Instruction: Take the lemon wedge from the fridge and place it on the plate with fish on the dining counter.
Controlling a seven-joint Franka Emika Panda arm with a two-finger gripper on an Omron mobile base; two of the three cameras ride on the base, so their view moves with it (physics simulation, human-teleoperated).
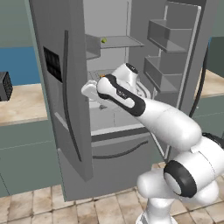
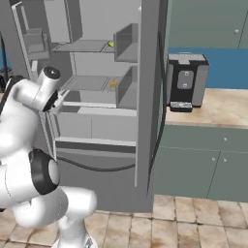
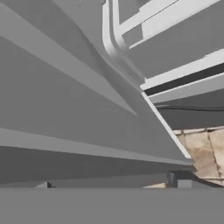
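A small orange-yellow piece is seen a little above the jaws and off to their right in the right base view; in the left base view it is just above and beyond them. A black and grey countertop machine is set far to the right of the jaws, upright on a beige-topped counter backed by a blue wall. Grey-green cabinet doors are found beneath that counter, lower than the jaws. A dark boxy appliance is cut off at the picture's edge, well to the left of the jaws. A tan tiled floor is spread far below them.
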